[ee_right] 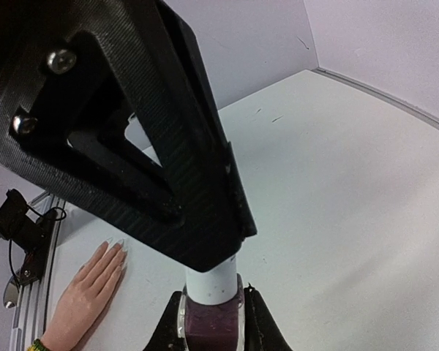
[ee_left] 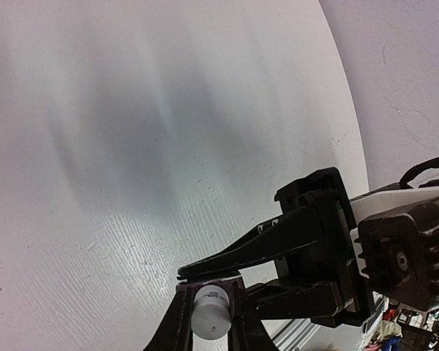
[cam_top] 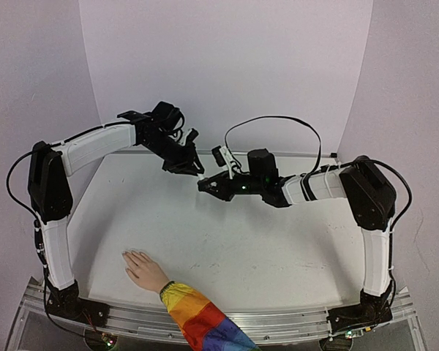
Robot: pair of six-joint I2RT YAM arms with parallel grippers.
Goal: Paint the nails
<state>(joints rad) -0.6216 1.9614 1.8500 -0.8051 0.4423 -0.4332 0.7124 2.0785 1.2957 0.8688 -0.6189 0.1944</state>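
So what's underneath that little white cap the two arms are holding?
A dark purple bottle, pinched by the right end effector. The white cap, gripped by the left end effector, hides the bottle's neck and whatever is inside.

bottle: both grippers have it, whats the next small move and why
Probably twist the left gripper to unscrew the white cap while the right gripper holds the dark bottle. Both are shut on it in mid-air, the cap looks seated, and the nails look pale.

Bright, even, diffuse light; only soft shadows on the counter (cam_top: 278,248). Left wrist view streaky, smeared; wrist views fisheye-bent at edges.
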